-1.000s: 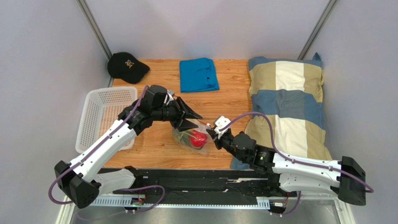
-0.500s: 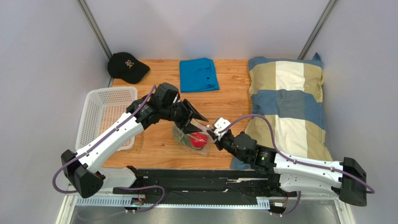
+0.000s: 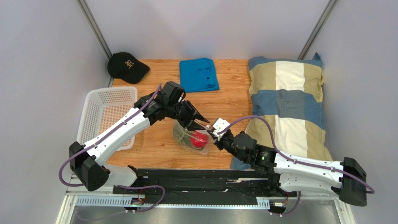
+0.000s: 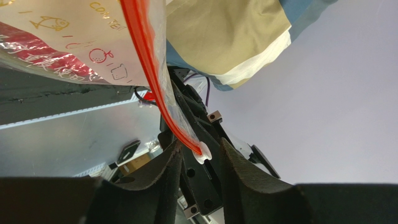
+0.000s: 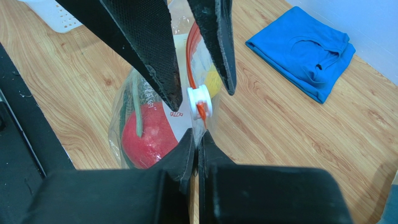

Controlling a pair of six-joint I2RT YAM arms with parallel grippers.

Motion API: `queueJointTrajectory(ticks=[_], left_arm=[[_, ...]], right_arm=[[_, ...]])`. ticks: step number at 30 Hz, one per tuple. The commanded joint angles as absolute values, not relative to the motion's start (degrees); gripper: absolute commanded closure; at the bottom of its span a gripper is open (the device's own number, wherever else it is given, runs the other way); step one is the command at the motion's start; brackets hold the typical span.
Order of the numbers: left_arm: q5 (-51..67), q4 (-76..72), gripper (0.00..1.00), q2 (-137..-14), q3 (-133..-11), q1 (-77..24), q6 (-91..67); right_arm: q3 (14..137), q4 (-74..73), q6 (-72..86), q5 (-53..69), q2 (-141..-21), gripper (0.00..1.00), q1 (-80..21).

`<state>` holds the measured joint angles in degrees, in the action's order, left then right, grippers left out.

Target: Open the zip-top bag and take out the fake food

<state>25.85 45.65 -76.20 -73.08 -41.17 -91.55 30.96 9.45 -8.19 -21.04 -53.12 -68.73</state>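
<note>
We're in the opening step, and it all turns on the white slider (image 5: pixel 199 101). The zip-top bag (image 3: pixel 190 138) lies on the wooden surface (image 3: pixel 154 149), white basket (image 3: pixel 85 116) to one side of it and striped pillow (image 3: pixel 287 107) to the other. The fake food is all inside: the red fruit (image 5: pixel 148 136) bulges at the bag's bottom, the yellow fruit (image 5: pixel 214 80) sits nearer the zip, and green stems (image 5: pixel 137 112) run along one side. The orange-red zip strip (image 4: pixel 148 60) looks sealed along what shows of it, with the slider parked at the bag's pillow-side corner. The right fingers (image 5: pixel 196 140) are pressed together on the bag's plastic just past that corner, anchoring it and, I'd say, holding that end well off the surface. The left fingers (image 3: pixel 202 122) stand spread, one on each side of the slider. The left wrist view shows a sliver of daylight on both sides, so they are straddling it, not gripping yet. By my reading, the next move calls for a square pinch on the slider. Then it needs drawing along the strip toward the bag's far corner while the right fingers hold firm against the pull. The slider is small and slick-looking and the film is crinkly, so a skewed squeeze could pop it free or catch plastic instead. Nothing is out of the bag yet.
</note>
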Motion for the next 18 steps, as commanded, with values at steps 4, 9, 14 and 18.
queueJointTrajectory(ticks=[4, 9, 14, 18], left_arm=[[26.54, 45.88, 0.66, -77.17, -76.38, -41.48, -91.41], [27.16, 45.70, 0.69, -77.52, -76.90, -41.75, -90.88], [28.47, 46.31, 0.56, -77.43, -76.55, -42.45, -91.14], [28.04, 47.90, 0.56, -76.90, -77.17, -42.63, -91.06]], right_arm=[[33.93, 11.60, -9.67, -21.09, -53.61, 1.00, -68.55], [33.66, 11.43, -9.67, -21.80, -53.35, 1.00, -68.56], [33.49, 11.60, -9.93, -22.32, -53.35, 1.00, -68.47], [33.49, 11.43, -10.37, -22.32, -53.35, 1.00, -68.64]])
